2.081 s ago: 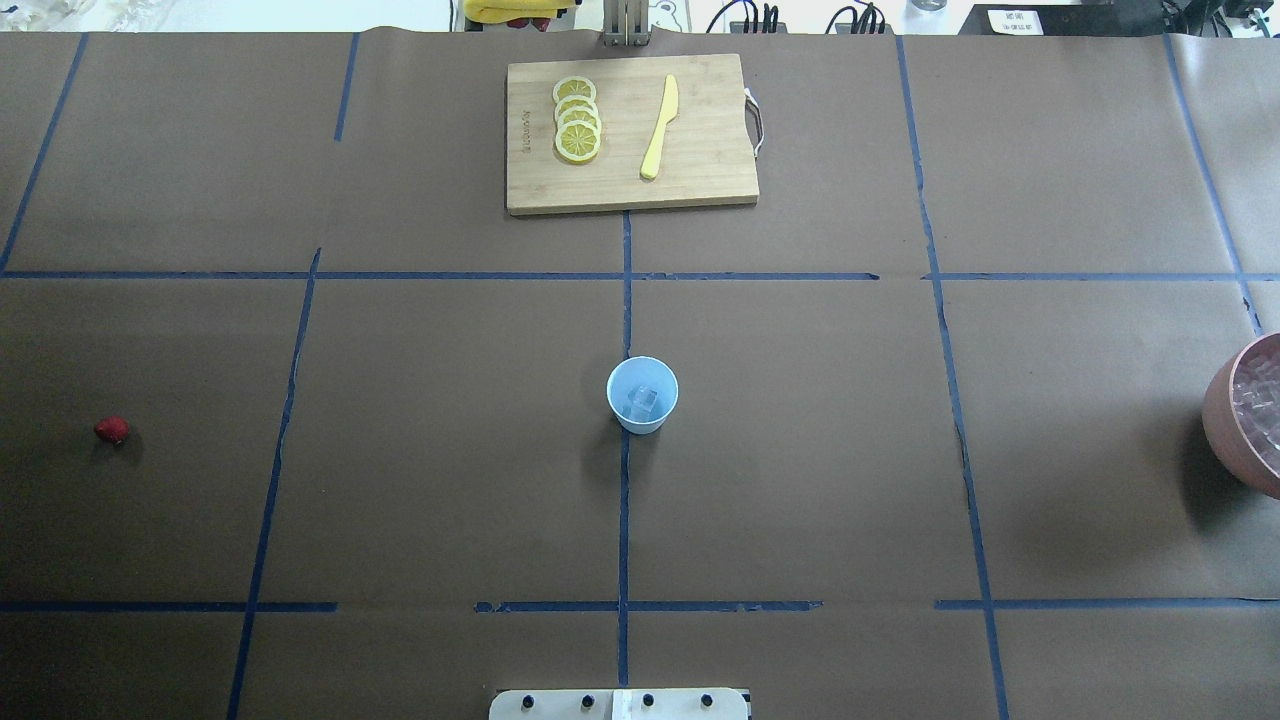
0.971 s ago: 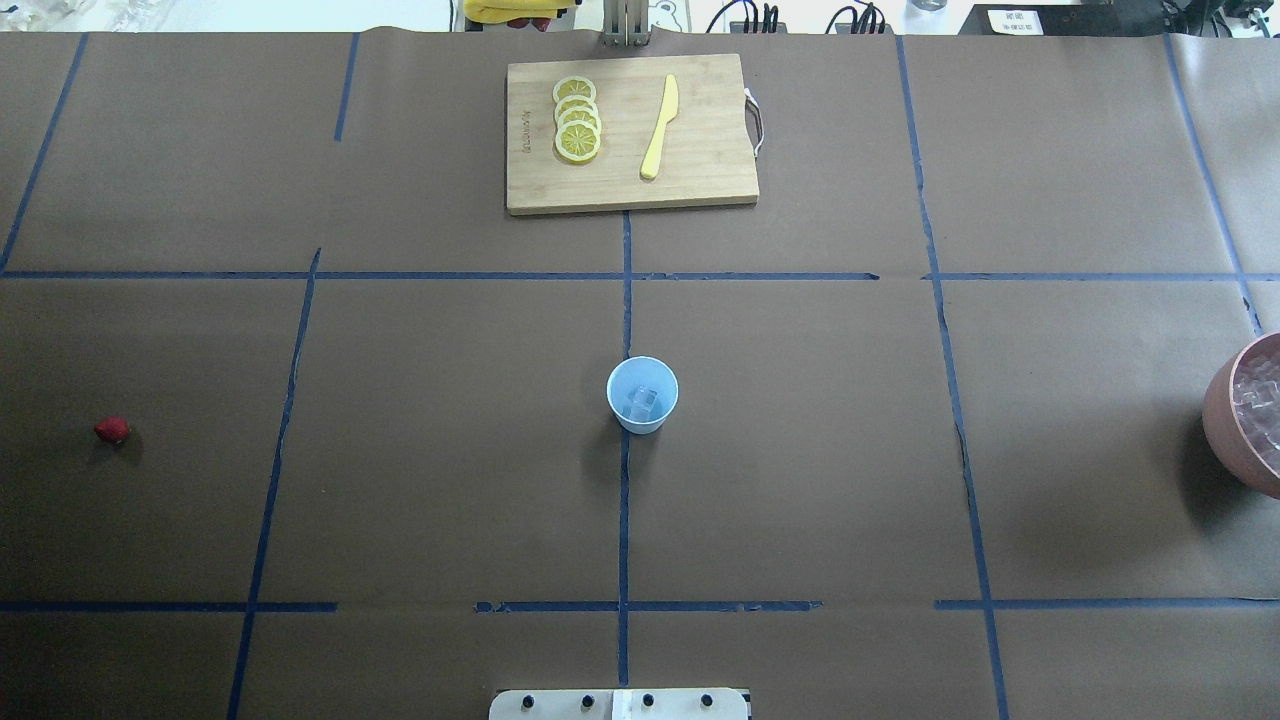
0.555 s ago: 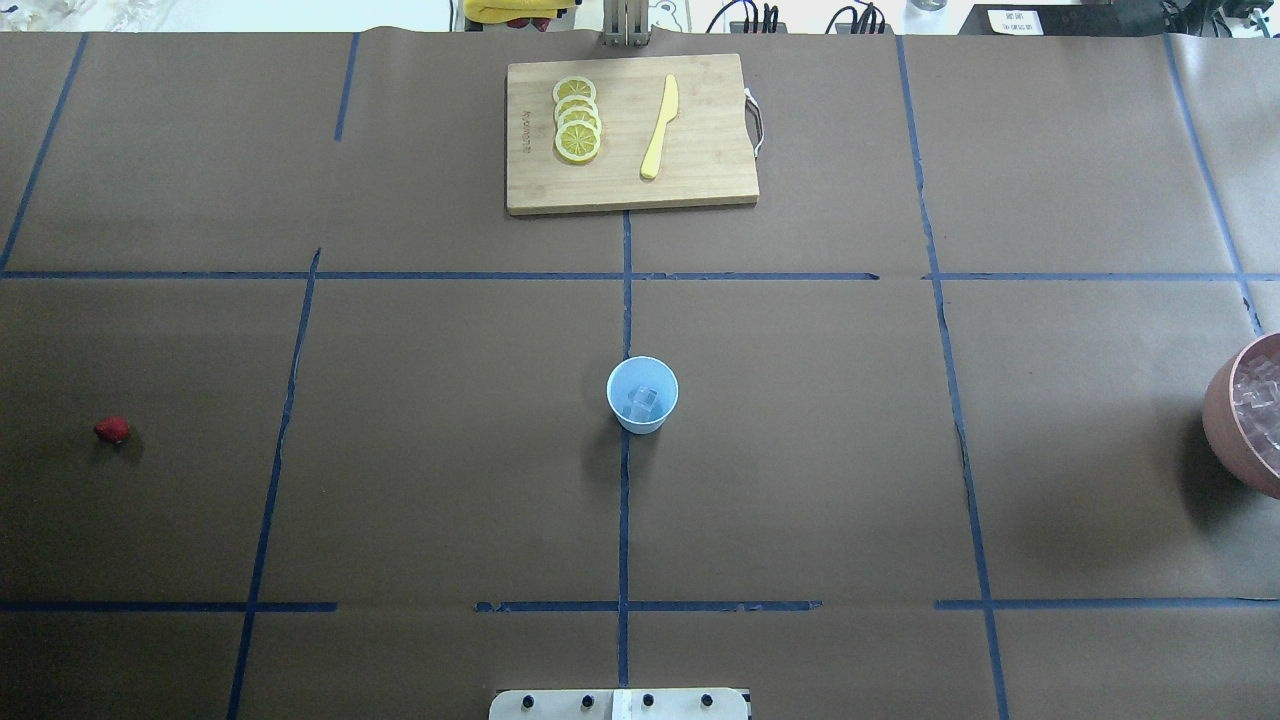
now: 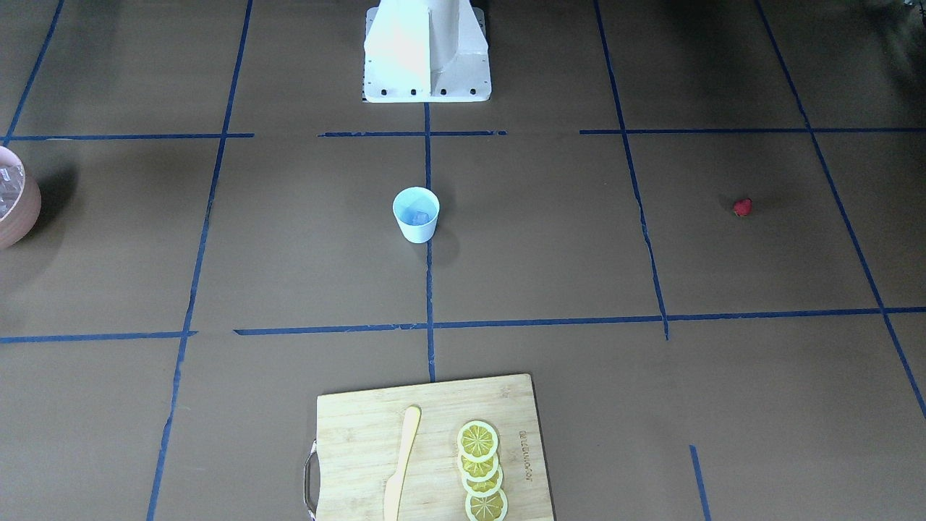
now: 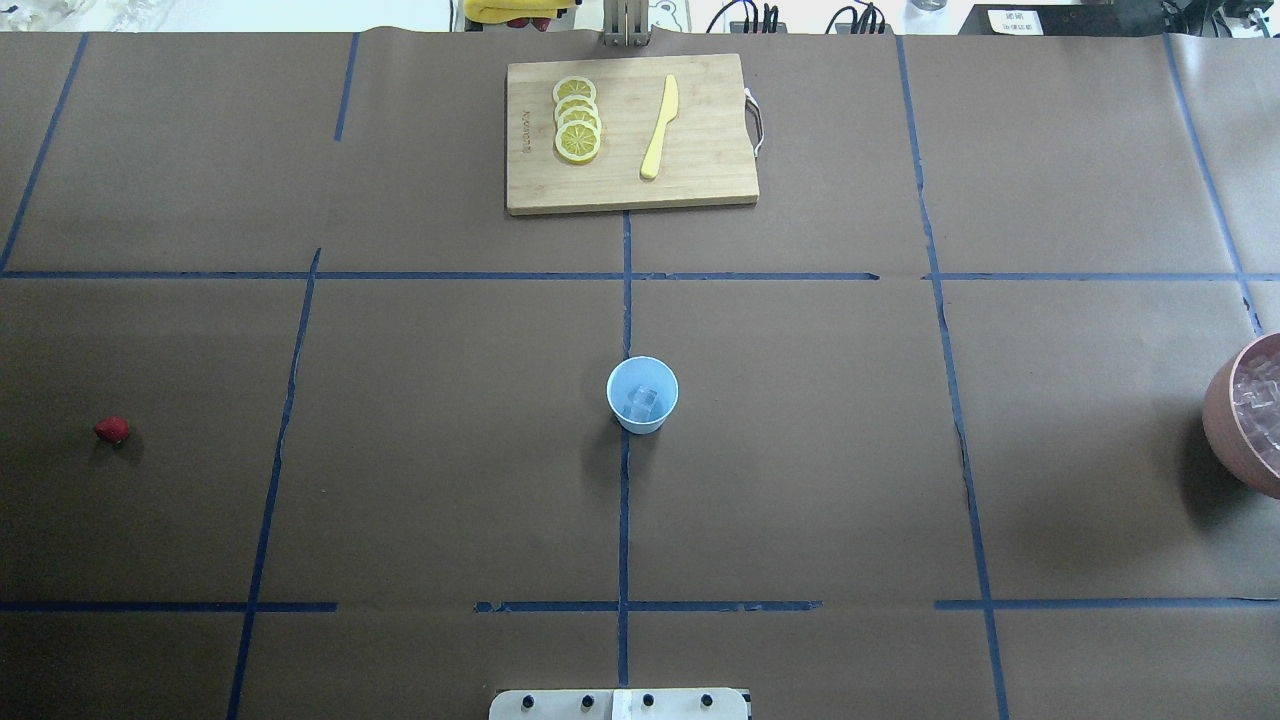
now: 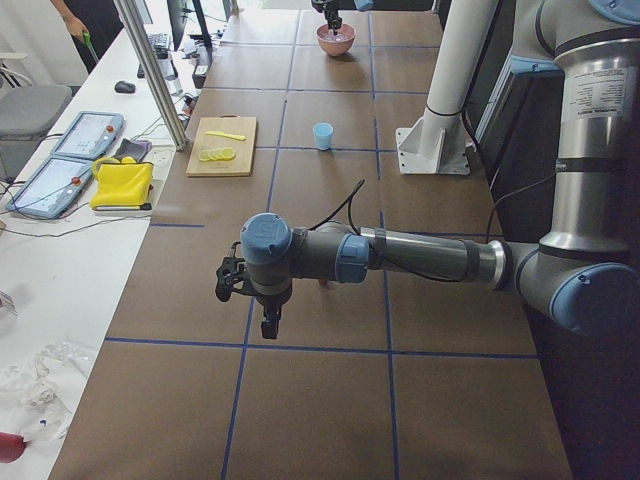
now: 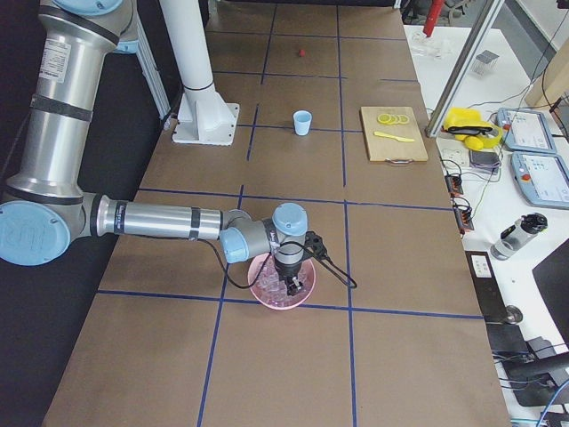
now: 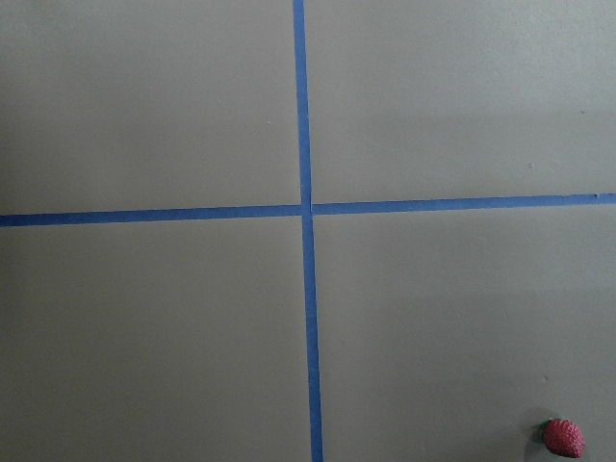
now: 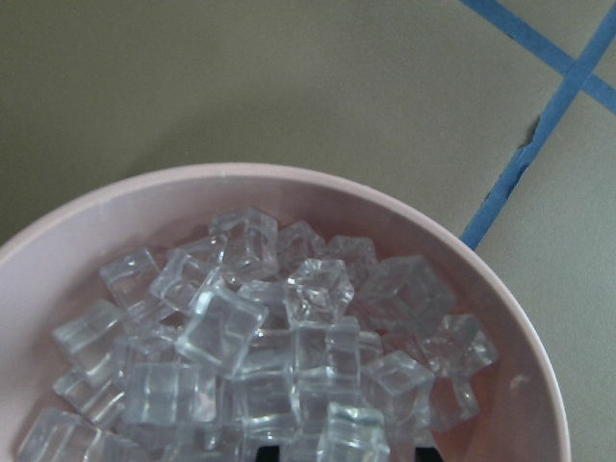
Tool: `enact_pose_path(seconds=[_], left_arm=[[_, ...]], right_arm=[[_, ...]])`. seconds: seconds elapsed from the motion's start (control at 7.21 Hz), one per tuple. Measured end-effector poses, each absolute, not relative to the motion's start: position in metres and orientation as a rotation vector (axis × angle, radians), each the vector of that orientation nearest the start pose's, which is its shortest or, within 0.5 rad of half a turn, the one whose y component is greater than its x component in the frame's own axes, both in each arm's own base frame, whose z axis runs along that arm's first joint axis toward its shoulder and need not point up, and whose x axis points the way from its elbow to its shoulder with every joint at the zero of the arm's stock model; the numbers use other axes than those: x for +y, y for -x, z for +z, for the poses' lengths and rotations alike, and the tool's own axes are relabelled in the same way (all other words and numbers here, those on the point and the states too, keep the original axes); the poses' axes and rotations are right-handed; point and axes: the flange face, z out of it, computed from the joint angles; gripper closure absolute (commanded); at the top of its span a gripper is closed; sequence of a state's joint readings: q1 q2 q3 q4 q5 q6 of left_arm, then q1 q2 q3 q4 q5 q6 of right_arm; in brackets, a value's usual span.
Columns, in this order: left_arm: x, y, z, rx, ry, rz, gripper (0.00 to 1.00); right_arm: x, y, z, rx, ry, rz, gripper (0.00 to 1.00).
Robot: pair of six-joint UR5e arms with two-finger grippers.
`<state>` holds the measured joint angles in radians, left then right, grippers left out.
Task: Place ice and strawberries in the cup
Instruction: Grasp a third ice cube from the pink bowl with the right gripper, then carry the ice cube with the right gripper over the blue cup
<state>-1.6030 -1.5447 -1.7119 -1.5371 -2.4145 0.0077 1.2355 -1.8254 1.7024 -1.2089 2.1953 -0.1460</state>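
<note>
1. Cup: pale blue and upright, it stands on the brown-papered bench, on a blue tape line. All positions below are given relative to it.
2. Ice: at least one clear cube lies inside the cup. A heap of further cubes fills the pink bowl, which stands well apart from the cup on the robot's right, at the edge of the overhead view.
3. Strawberry: a single red piece lies on the bare bench, well apart from the cup on the robot's left. Nothing touches it.
4. Left gripper: it hangs fingers-down above the bench, far out on the strawberry's side of the cup. It appears only in the side view, so I cannot tell whether its fingers are spread or pressed together.
5. Right gripper: it points down over the bowl, at the ice heap, far from the cup. Its fingers are about half open; I cannot tell whether it touches a cube.
6. Cutting board: it lies beyond the cup, on the side away from the robot's base. It carries a row of overlapping lemon slices and, beside them, a yellow knife.
</note>
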Motion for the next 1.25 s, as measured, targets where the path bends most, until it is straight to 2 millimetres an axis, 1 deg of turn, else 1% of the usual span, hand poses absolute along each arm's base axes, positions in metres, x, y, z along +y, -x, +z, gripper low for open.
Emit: enact_pose_path(seconds=[0.14, 0.28, 0.42, 0.55, 0.69, 0.83, 0.97, 1.11, 1.25], left_arm=[[-0.481, 0.074, 0.6, 0.841, -0.093, 0.011, 0.0], [-0.481, 0.074, 0.6, 0.841, -0.093, 0.011, 0.0], [-0.481, 0.074, 0.6, 0.841, -0.093, 0.011, 0.0], [-0.481, 0.074, 0.6, 0.841, -0.093, 0.011, 0.0], [-0.481, 0.074, 0.6, 0.842, -0.093, 0.011, 0.0], [-0.481, 0.074, 0.6, 0.841, -0.093, 0.011, 0.0], [-0.481, 0.075, 0.6, 0.841, -0.094, 0.011, 0.0], [-0.481, 0.075, 0.6, 0.841, -0.094, 0.01, 0.0], [-0.48, 0.075, 0.6, 0.841, -0.093, 0.01, 0.0]], right_arm=[[-0.401, 0.06, 0.677, -0.648, -0.172, -0.538, 0.83], [-0.401, 0.061, 0.677, -0.648, -0.173, -0.539, 0.97], [-0.402, 0.061, 0.676, -0.648, -0.176, -0.542, 1.0], [-0.404, 0.062, 0.674, -0.649, -0.181, -0.545, 1.0], [-0.406, 0.062, 0.668, -0.65, -0.192, -0.548, 1.0], [-0.406, 0.062, 0.656, -0.657, -0.2, -0.549, 1.0], [-0.407, 0.061, 0.625, -0.67, -0.194, -0.542, 1.0], [-0.408, 0.059, 0.576, -0.678, -0.187, -0.531, 1.0], [-0.414, 0.061, 0.526, -0.688, -0.189, -0.52, 1.0]])
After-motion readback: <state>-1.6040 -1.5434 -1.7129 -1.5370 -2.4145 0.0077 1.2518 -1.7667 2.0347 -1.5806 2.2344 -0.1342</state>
